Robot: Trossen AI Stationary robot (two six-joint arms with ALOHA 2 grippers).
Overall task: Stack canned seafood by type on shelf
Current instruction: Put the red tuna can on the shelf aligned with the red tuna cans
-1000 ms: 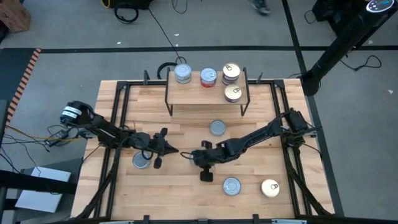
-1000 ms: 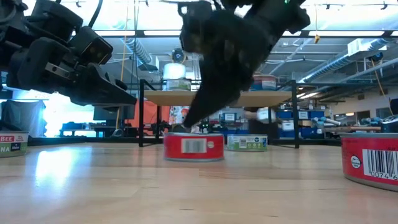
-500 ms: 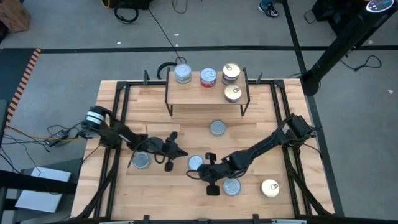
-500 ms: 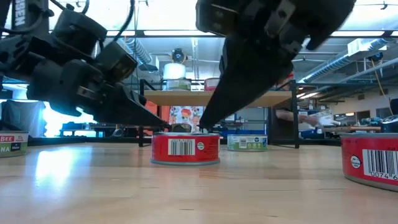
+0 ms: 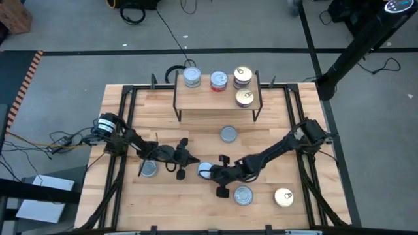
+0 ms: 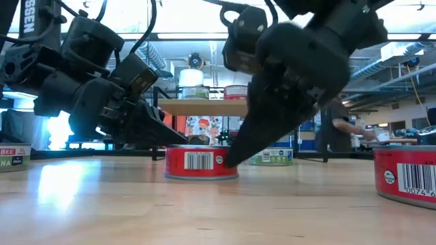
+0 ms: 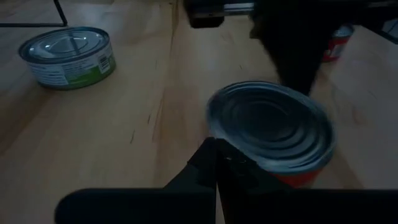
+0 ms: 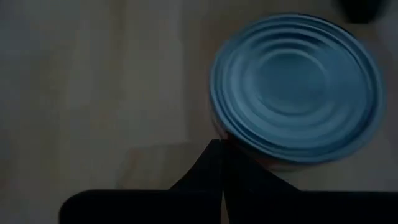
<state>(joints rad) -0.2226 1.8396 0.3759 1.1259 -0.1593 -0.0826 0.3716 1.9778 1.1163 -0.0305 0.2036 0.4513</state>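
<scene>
Evidently, in the high view the red-sided tin (image 5: 205,171) has been nudged leftward across the tabletop (image 5: 189,205) and now sits pinched between the left gripper (image 5: 191,161) and right gripper (image 5: 210,173), well short of the shelf (image 5: 215,98). Low view: both closed claws press its opposite sides; it rests flat. Left wrist view: fingers together, tips touching the rim. Right wrist view: likewise. Judgement: repositioning, not yet lifted.

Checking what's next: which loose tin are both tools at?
The red tin mid-table, wedged between the shut left tool and right tool; the other loose tins sit apart.
</scene>
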